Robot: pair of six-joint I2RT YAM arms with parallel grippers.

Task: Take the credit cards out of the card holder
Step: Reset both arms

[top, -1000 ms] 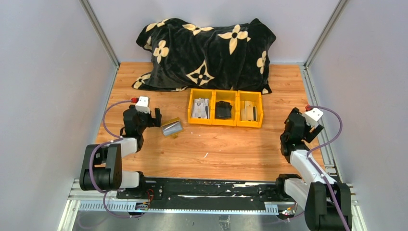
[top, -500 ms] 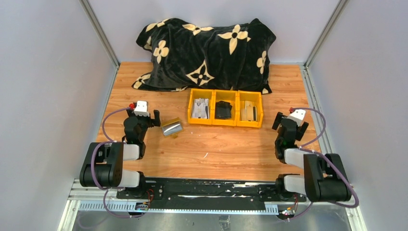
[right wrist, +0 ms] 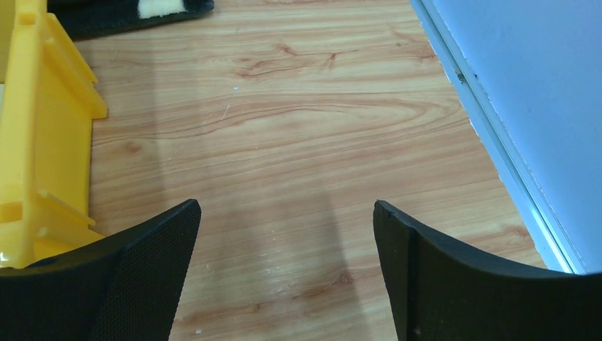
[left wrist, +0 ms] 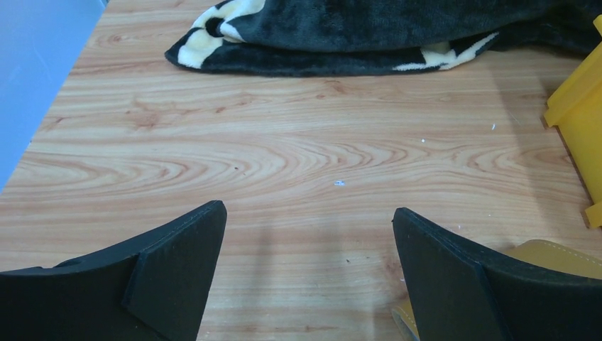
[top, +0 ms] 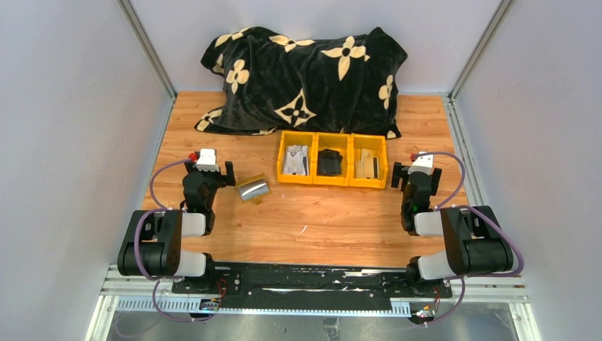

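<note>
While both stand wide and empty, the left pincer [left wrist: 310,213] hovers just left of the card holder [top: 253,189], which lies on the tabletop [top: 319,220]. Pale credit cards [top: 295,160] rest in the leftmost yellow bin [top: 281,158], and the right pincer [right wrist: 286,206] hangs right of the bins.

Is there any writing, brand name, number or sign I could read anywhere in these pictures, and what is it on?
No text can be read in any view.
Black blanket: only cream flower and diamond motifs, no letters.
Pale cards in the left yellow bin: faint dark marks, too small to read.
Card holder: no marking visible.
Robot arms: no legible labels.
</note>
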